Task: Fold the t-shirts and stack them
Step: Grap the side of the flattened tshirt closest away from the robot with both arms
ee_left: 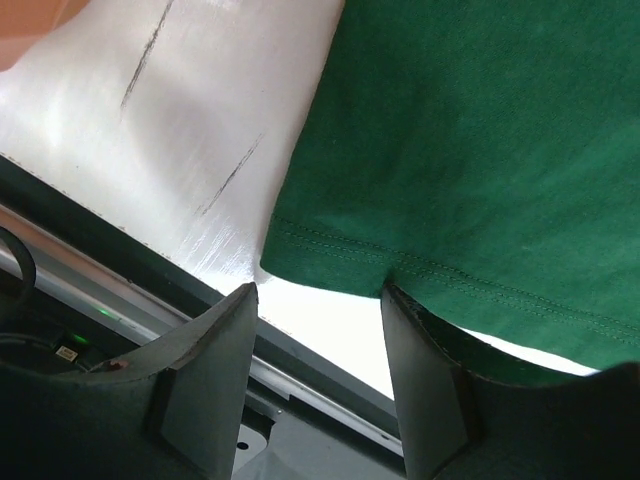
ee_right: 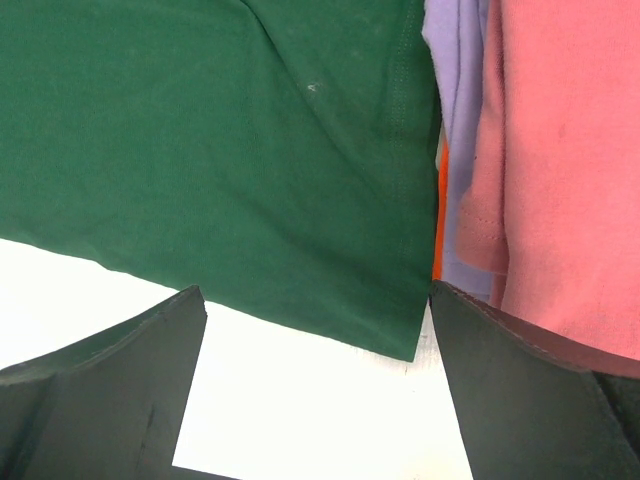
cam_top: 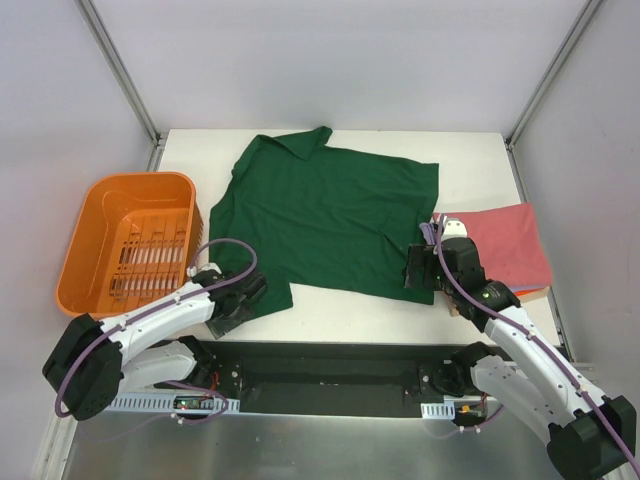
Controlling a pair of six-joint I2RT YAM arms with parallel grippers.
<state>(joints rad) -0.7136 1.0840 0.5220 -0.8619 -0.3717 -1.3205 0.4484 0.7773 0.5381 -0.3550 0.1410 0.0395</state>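
The dark green t-shirt [cam_top: 325, 215] lies spread flat on the white table. My left gripper [cam_top: 240, 305] is open at the end of its near sleeve, one finger [ee_left: 425, 360] touching under the hem. My right gripper [cam_top: 420, 270] is open just short of the near right hem corner [ee_right: 395, 335]. A stack of folded shirts lies at the right: pink-red [cam_top: 505, 245] on top, lavender [ee_right: 455, 110] and orange [ee_right: 439, 220] edges showing below.
An orange slotted plastic basket [cam_top: 130, 240] stands at the left, on the table. The table's near edge [ee_left: 150, 250] and the black arm rail [cam_top: 330, 375] run along the front. Bare white table [ee_right: 300, 420] lies under my right gripper.
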